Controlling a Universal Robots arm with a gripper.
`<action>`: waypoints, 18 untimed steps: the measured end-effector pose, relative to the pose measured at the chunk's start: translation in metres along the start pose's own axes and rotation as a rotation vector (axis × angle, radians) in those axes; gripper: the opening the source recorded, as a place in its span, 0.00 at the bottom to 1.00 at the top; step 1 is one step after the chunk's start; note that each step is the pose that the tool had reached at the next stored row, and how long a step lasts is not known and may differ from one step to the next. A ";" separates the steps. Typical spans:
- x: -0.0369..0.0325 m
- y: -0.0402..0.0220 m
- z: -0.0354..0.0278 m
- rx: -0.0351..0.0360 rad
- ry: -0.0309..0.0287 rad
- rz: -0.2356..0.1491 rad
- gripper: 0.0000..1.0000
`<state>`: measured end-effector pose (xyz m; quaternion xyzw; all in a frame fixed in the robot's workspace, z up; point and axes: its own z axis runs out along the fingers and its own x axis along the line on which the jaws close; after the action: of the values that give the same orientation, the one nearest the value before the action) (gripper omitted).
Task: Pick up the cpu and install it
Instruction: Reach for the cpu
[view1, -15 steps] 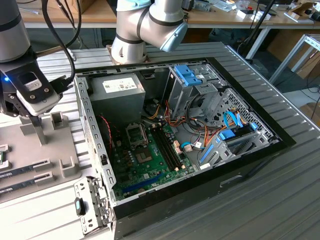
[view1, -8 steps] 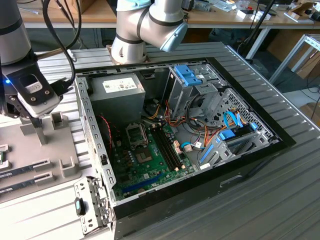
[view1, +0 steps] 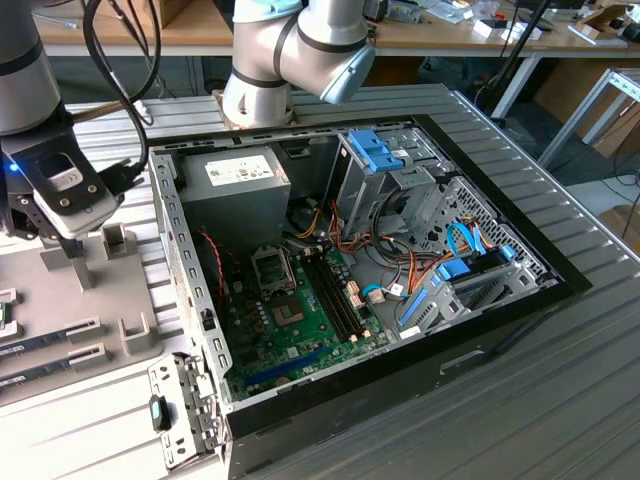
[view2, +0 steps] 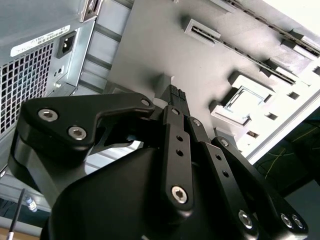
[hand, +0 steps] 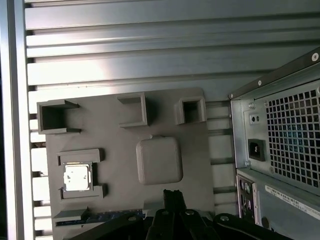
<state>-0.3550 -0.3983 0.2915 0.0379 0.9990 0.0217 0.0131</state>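
First wrist view: flat, square, silver-grey cpu (hand: 76, 176) (shiny top)

- arm (view1: 290, 45): fat silver-grey tube segments with rounded joint housings, seen in the exterior view
- end cap (view1: 345, 78): pale blue disc closing one joint, smooth, no print legible
- wrist segment (view1: 20, 70): same silver-grey, going to black housing lower down
- cables (view1: 112, 70): thick, black and glossy, several running together beside the wrist segment
- blue light (view1: 12, 165): small lit dot on the black housing
- wrist module (view1: 65, 185): pale grey face plate, black edging
- gripper (view2: 175, 94): matte black, flat linkage bars with rounded corners, chunky black body behind
- screws (view2: 48, 115): silver hex-socket heads at link pivots
- finger bar (view2: 178, 150): narrow, black, row of small round holes
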 end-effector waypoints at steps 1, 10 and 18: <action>0.0003 0.0000 0.0003 0.0000 0.0001 0.000 0.11; 0.0035 -0.0004 0.0040 0.0000 0.0000 0.000 0.11; 0.0204 -0.0016 0.0049 0.0000 -0.0001 0.000 0.11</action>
<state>-0.3753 -0.3981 0.2860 0.0379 0.9990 0.0217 0.0132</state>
